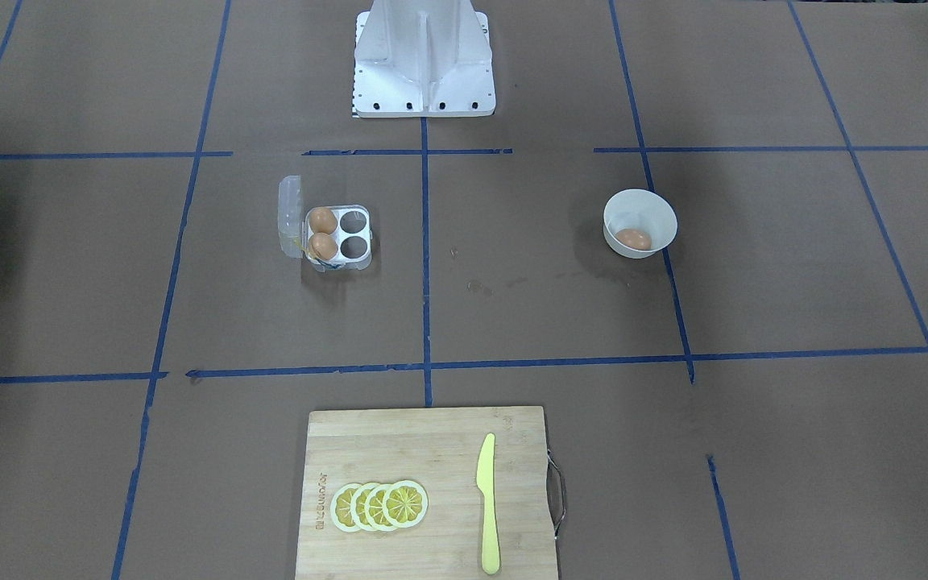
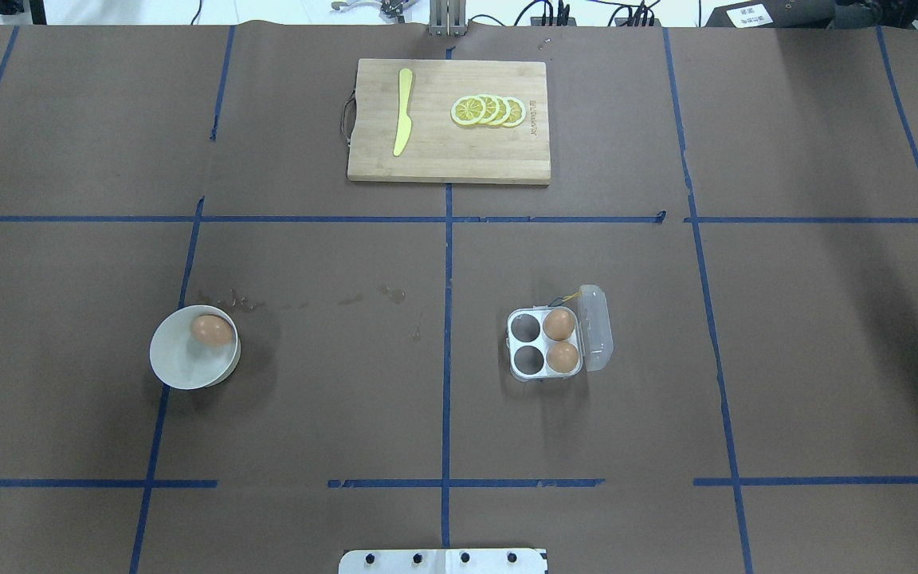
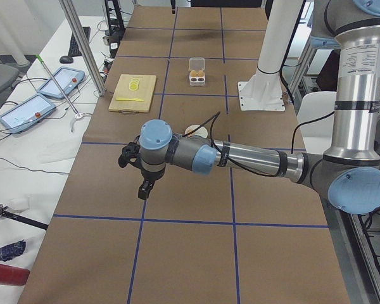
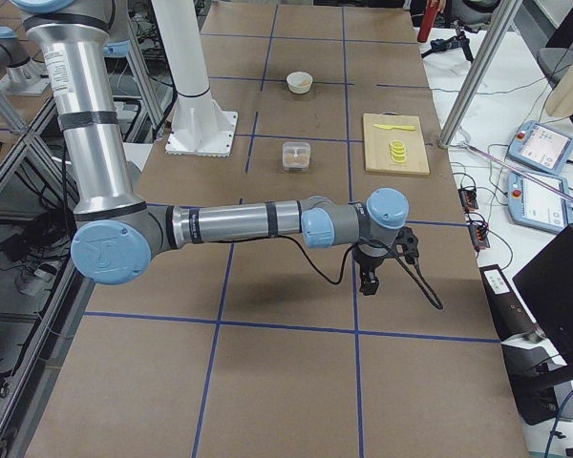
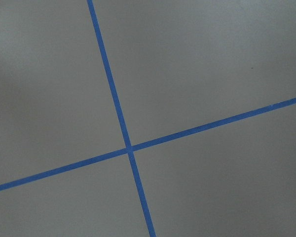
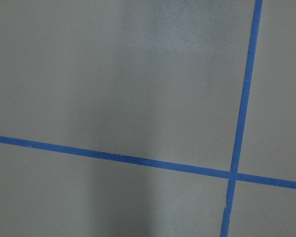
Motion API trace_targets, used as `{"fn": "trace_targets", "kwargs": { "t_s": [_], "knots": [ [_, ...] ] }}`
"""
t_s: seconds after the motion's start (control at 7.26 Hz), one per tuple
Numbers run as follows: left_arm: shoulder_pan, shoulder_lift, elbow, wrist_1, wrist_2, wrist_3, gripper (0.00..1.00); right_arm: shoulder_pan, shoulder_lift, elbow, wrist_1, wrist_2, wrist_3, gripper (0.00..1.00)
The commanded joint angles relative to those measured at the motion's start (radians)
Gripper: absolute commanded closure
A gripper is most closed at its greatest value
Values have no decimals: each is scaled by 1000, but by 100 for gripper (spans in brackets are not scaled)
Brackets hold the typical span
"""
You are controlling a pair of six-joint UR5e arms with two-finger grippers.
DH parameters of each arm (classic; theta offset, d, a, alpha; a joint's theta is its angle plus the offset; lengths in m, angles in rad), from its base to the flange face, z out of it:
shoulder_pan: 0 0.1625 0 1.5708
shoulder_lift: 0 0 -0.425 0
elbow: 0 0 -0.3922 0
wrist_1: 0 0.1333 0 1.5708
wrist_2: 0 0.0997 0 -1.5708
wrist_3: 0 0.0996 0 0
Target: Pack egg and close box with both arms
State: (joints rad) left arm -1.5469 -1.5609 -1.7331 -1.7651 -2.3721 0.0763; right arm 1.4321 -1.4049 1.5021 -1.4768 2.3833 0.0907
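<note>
The clear box (image 1: 335,235) stands open on the brown table, its lid (image 2: 596,328) folded out to the side. Two eggs (image 2: 560,341) fill the two cells next to the lid; the other two cells are empty. A third egg (image 1: 632,238) lies in the white bowl (image 2: 176,367) on the left arm's side. My left gripper (image 3: 137,172) hangs over bare table, far from the bowl. My right gripper (image 4: 382,263) hangs over bare table, far from the box. Both show only in the side views, so I cannot tell whether they are open or shut. Both wrist views show only blue tape lines.
A wooden cutting board (image 1: 399,451) with lemon slices (image 1: 379,506) and a yellow knife (image 1: 487,503) lies at the table's far edge from the robot. The white base (image 1: 424,72) stands at the robot's side. Blue tape lines grid the table.
</note>
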Motion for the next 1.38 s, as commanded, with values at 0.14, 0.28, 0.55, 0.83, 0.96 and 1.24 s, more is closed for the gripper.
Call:
{"fn": "trace_targets", "kwargs": {
  "t_s": [0.14,0.28,0.55,0.83,0.96,1.24],
  "knots": [
    [5,18,-2,-34,-26,-4,0,-4,-39,1,81,2,-2,0],
    [5,22,-2,-31,-27,-4,0,-22,-40,0,79,2,0,0],
    [16,30,1,-11,-27,-22,0,-29,-39,1,81,1,1,0],
    [63,27,-25,-28,-62,-274,0,-29,-36,3,79,1,3,0],
    [159,24,-89,-31,-52,-450,0,-29,-36,1,79,-1,3,0],
    [288,16,-173,-42,-52,-736,0,-29,-34,1,79,-1,3,0]
  ]
}}
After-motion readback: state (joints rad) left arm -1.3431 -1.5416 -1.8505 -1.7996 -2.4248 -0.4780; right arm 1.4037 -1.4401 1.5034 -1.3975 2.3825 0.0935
